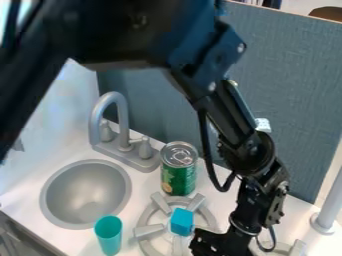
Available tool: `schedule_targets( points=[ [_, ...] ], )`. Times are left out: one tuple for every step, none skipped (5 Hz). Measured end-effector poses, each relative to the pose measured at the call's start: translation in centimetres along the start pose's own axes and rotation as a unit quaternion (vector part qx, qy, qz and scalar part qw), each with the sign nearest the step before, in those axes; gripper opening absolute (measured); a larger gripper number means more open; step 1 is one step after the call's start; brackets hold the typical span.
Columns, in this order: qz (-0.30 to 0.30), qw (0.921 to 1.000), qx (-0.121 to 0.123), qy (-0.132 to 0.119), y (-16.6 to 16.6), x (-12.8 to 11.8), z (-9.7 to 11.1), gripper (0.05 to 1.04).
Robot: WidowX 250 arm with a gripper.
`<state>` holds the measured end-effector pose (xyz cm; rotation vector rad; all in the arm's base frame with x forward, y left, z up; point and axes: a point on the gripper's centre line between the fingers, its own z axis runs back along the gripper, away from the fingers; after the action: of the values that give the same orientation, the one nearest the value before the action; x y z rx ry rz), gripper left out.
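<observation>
1. Gripper: the black gripper (203,245) is at the bottom of the frame, right of centre, with its arm slanting down from the upper left. Jaw state: I cannot tell whether they are spread or pressed together, nor confirm a grip.
2. Nearest item: blue block (182,222), lower centre of the frame, resting on the grey toy burner (148,231). The gripper is close beside its right side; contact cannot be confirmed.
3. Handling, as judged: the block looks light, stiff and not fragile. Its faces appear flat and plain, so slipping seems a minor risk if the grip is square. Best hold is across two opposite side faces, at mid-height, clear of the burner's raised prongs. A grip on corners could twist it.
4. Adjacent items: green can (178,175) with a silver top, upright just behind the burner; turquoise cup (108,237), at the bottom of the frame, left of the burner.
5. Fixtures: round grey sink (87,195) at left, with a grey faucet (123,120) behind it; white countertop (143,182); blue-grey panel (294,100) at upper right.
</observation>
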<state>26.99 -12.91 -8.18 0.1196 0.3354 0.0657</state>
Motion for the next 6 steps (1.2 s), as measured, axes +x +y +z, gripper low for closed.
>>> schedule_targets(
  points=[
    [0.005,1.0000,-0.007,0.000,-0.4,0.3,0.1,0.946],
    [0.014,0.9996,-0.022,0.007,0.1,0.2,-0.4,0.681],
    [0.021,0.9993,-0.031,0.010,0.8,-0.8,0.0,0.499],
    [0.029,0.9988,-0.040,-0.005,1.0,-1.4,2.1,0.412],
    [0.026,0.9988,-0.041,-0.007,0.6,-1.7,3.4,0.367],
    [-0.049,0.9962,-0.052,-0.050,-3.2,-0.5,6.7,0.354]
  ],
)
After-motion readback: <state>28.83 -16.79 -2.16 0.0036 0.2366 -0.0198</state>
